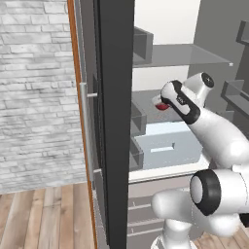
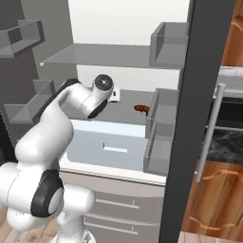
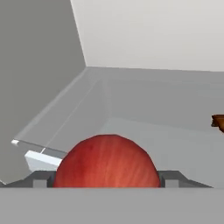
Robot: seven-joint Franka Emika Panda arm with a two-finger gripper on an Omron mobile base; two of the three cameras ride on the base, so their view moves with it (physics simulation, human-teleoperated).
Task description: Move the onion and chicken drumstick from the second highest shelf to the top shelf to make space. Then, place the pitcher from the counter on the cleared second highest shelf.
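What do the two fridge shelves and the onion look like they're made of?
Top shelf: thin, translucent, light front edge, likely glass or clear plastic. Second highest shelf: translucent grey sheet, material unclear. Onion: smooth glossy red skin with faint streaks, sitting between the open gripper fingers.

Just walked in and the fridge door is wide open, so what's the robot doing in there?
The white arm is reaching into the open fridge at the second highest shelf. Its pincer is spread wide around the onion, which sits between the fingers on that shelf; a firm grip isn't evident. The chicken drumstick lies on the same shelf, off to the side. The top shelf above holds neither item.
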